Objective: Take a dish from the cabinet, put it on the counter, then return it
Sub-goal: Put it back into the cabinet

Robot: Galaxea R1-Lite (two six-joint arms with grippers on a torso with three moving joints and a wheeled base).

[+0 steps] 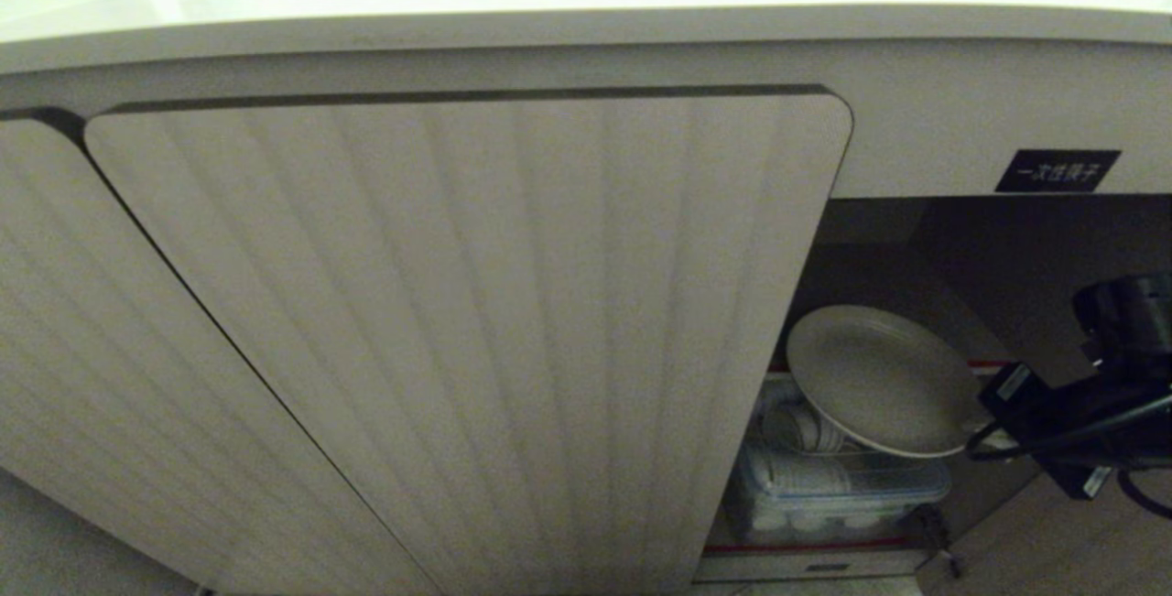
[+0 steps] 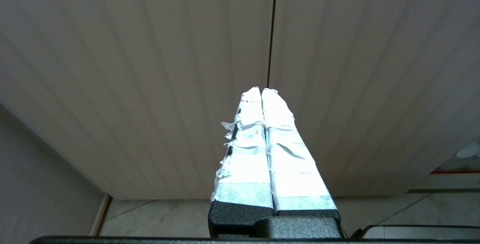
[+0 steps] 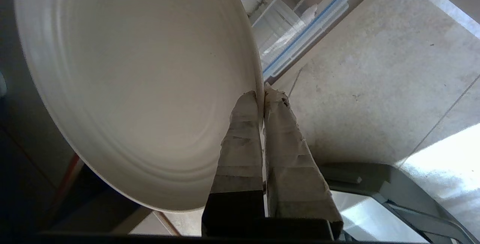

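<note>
The dish (image 1: 884,376) is a cream-white round plate, tilted in the open right side of the cabinet (image 1: 925,239). My right gripper (image 1: 993,427) is shut on its rim at the plate's right edge. In the right wrist view the taped fingers (image 3: 240,131) pinch the rim of the dish (image 3: 131,79) between them. My left gripper (image 2: 261,92) is shut with nothing in it, facing the ribbed cabinet doors (image 2: 337,68). The counter (image 1: 549,1) runs along the top of the head view.
A closed ribbed door (image 1: 476,321) covers the cabinet's left part. Below the dish sits a clear lidded box (image 1: 824,486) with white cups on a red-edged shelf (image 1: 797,546). A black label (image 1: 1058,170) is above the opening. Tiled floor (image 3: 375,86) lies below.
</note>
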